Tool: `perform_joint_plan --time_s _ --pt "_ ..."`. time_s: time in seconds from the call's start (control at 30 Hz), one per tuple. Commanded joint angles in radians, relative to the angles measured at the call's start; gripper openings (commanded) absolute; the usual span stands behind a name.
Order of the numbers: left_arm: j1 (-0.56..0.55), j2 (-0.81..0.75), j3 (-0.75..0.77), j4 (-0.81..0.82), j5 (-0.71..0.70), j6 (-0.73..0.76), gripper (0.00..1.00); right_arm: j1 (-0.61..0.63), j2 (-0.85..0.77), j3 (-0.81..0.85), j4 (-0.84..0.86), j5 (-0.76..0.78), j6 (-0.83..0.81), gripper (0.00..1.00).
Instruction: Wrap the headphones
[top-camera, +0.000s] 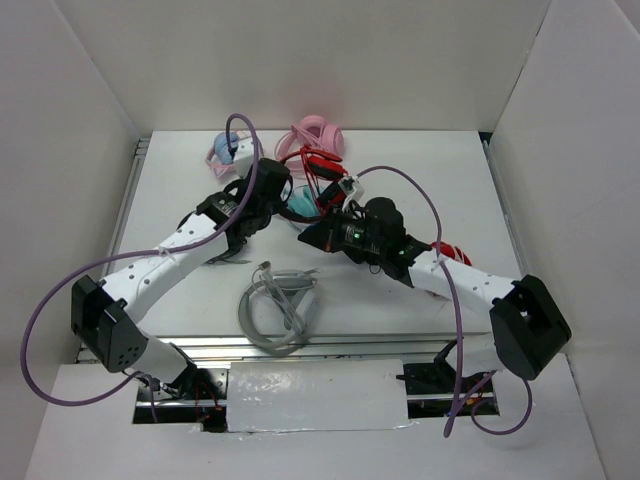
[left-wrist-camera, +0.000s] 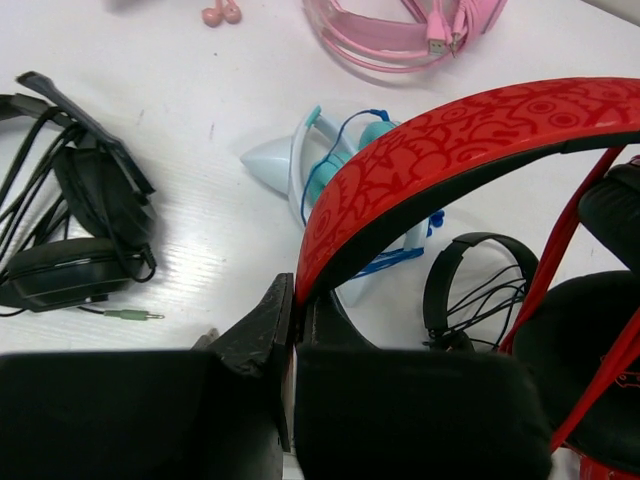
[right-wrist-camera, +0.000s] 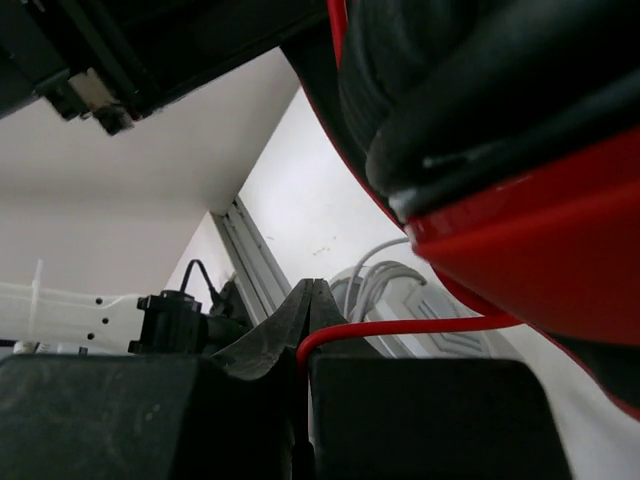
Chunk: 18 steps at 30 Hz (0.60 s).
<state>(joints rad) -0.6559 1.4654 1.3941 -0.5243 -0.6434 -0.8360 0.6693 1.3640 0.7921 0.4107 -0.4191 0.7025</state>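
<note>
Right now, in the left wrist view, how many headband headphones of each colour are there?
Red: 1, the red headphones
Black: 2, the large black pair and the small black pair
Pink: 1, the pink headphones
White and teal: 1, the white-and-teal headphones
Total: 5

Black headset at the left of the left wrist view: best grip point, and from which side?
On the black headset, probably the headband, from above, jaws across the strip: it is thin, flat and seems to arch clear of the table. The cups look bulky, with cable draped over them.
</note>
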Motion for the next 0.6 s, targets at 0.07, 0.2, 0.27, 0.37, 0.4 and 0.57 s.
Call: perform_joint_plan --time_s 0.07,0.2,0.27,0.37,0.4,0.57 --pt "-0.045 0.059 0.039 0.147 0.022 -0.011 0.00 -0.010 -0.031 0.122 -0.188 0.000 0.014 0.08" --pt "-0.080 0.104 0.042 0.161 0.040 -0.009 0.00 -0.017 -0.075 0.162 -0.402 0.175 0.026 0.11" --pt "-0.099 0.133 0.057 0.182 0.070 0.001 0.00 -0.033 -0.098 0.171 -0.505 0.286 0.038 0.12" --pt "-0.125 0.193 0.110 0.179 0.083 0.014 0.00 -0.051 -0.129 0.171 -0.581 0.397 0.045 0.13" --pt "-0.137 0.211 0.127 0.173 0.083 0.023 0.00 -0.056 -0.149 0.171 -0.619 0.464 0.042 0.13" --pt "-0.146 0.312 0.204 0.207 0.161 0.061 0.00 -0.114 -0.172 0.197 -0.720 0.609 0.014 0.17"
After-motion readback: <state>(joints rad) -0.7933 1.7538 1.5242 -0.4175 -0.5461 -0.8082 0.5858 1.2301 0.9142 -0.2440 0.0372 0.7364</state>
